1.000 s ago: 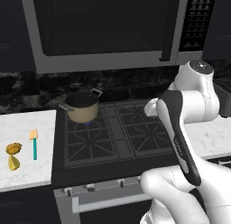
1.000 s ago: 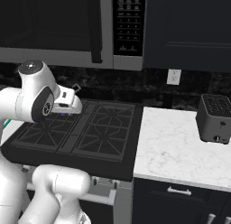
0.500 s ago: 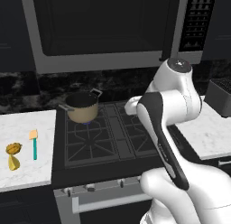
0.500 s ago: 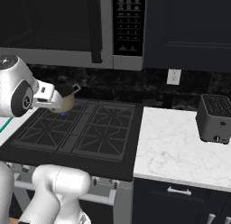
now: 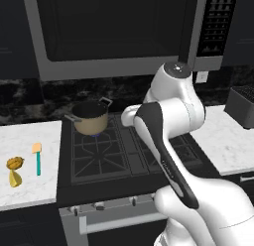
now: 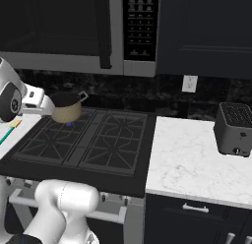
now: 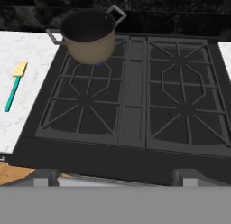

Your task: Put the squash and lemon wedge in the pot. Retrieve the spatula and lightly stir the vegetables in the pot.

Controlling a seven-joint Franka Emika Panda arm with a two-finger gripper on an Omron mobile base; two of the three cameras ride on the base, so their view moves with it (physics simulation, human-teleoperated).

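Observation:
The tan pot (image 5: 89, 119) (image 6: 66, 108) (image 7: 88, 36) stands on the stove's back left burner, its dark inside bare. On the left counter lie the lumpy golden-brown squash (image 5: 15, 162), the bright yellow lemon wedge (image 5: 15, 179) just in front of it, and the teal-handled spatula (image 5: 37, 158) (image 7: 13, 90) (image 6: 7, 134) to their right. My gripper (image 7: 116, 178) hangs open above the stove's front edge, holding nothing, well short of the pot and to the right of the spatula. In the right base view my white hand sits just left of the pot.
The black stove (image 7: 135, 96) lies between two white marble counters (image 5: 25, 138) (image 6: 197, 159). A microwave (image 5: 114, 31) hangs low over the burners. A dark toaster (image 6: 236, 128) stands on the right counter. A small blue flame shows under the pot.
The arm has swung to the left, carrying the hand from above the right side of the stove toward the pot side. The jaws have stayed open. Nothing on the counter moved.

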